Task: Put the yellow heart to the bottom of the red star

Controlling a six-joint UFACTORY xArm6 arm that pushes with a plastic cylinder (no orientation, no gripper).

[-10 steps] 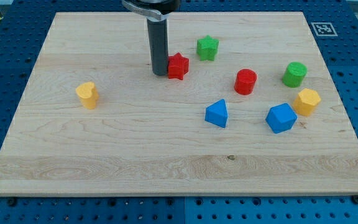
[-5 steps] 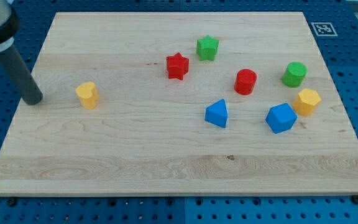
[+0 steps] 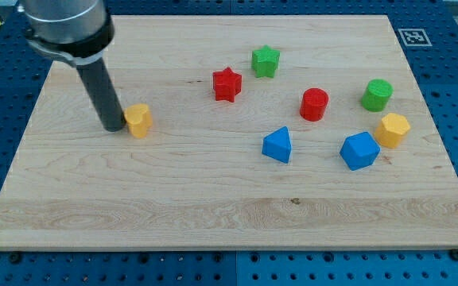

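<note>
The yellow heart (image 3: pixel 139 121) lies on the wooden board at the view's left of centre. My tip (image 3: pixel 114 127) rests on the board right against the heart's left side. The red star (image 3: pixel 227 84) sits up and to the right of the heart, well apart from it. The dark rod rises from the tip toward the view's top left.
A green star (image 3: pixel 265 60) is right of the red star. A red cylinder (image 3: pixel 314 104), green cylinder (image 3: pixel 377 94), yellow hexagon block (image 3: pixel 392 129), blue triangular block (image 3: pixel 277 145) and blue cube stand at the right. The board's left edge (image 3: pixel 22 143) is near.
My tip went from beside the red star to the far left, then came right against the yellow heart. The heart has slid a little to the right. Other blocks are unmoved.
</note>
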